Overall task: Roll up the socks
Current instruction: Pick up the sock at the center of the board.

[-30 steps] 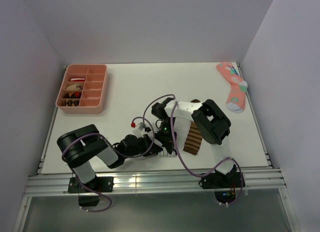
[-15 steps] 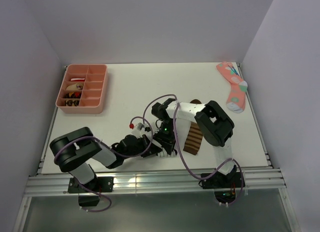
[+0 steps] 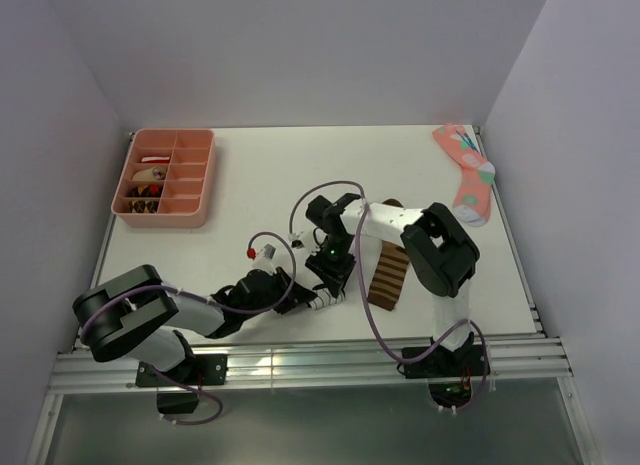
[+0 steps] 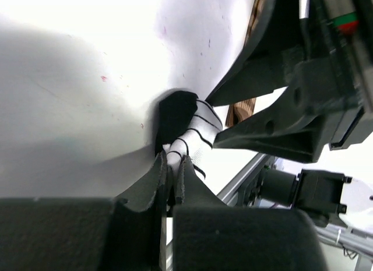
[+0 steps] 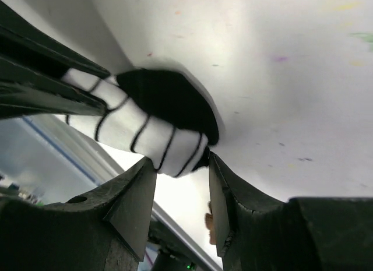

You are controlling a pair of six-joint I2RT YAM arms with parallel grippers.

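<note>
**Small striped sock pinched at the near middle of the desk**

A pink compartment tray sits far left on the desk. Near the front edge, the left pincer is clenched on the white, black-striped sock, which bunches up on the desk. The right pincer stands released, its jaws spread on either side of that sock's other end. Just to the right lies the brown-and-tan striped sock, flat. A pink dotted sock rests at the far right corner.
</note>
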